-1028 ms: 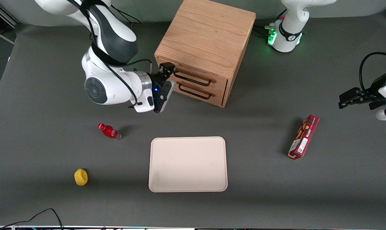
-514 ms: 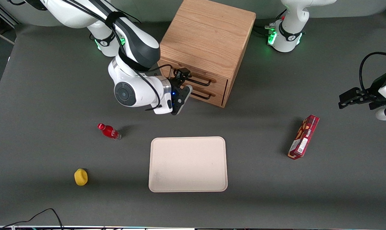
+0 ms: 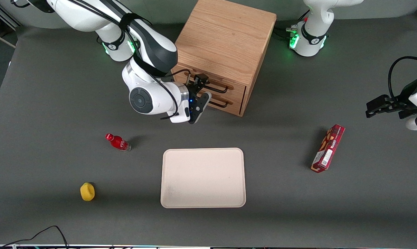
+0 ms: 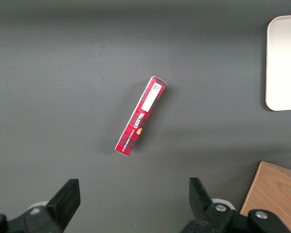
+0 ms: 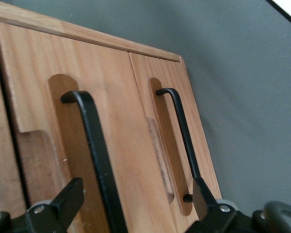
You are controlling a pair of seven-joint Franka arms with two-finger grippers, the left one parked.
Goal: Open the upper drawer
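The oak cabinet [image 3: 225,41] stands on the table with two drawers facing the front camera. The upper drawer [image 3: 235,86] has a black bar handle [image 3: 216,89], and its front looks flush with the lower drawer [image 3: 233,105]. My right gripper [image 3: 204,89] is open right in front of the drawer fronts. In the right wrist view the upper drawer [image 5: 121,111] and its handle [image 5: 94,141] lie between the fingers [image 5: 70,199] of the gripper [image 5: 136,196], close to one finger and not gripped. The lower handle [image 5: 180,131] runs by the other finger.
A cream tray [image 3: 203,178] lies nearer the front camera than the cabinet. A red bottle [image 3: 117,142] and a yellow object [image 3: 87,191] lie toward the working arm's end. A red box [image 3: 327,148] lies toward the parked arm's end, and also shows in the left wrist view [image 4: 140,116].
My right arm has swung along the cabinet front toward the parked arm's end, bringing the open gripper from the cabinet's corner to the drawer handles. The drawers have not moved.
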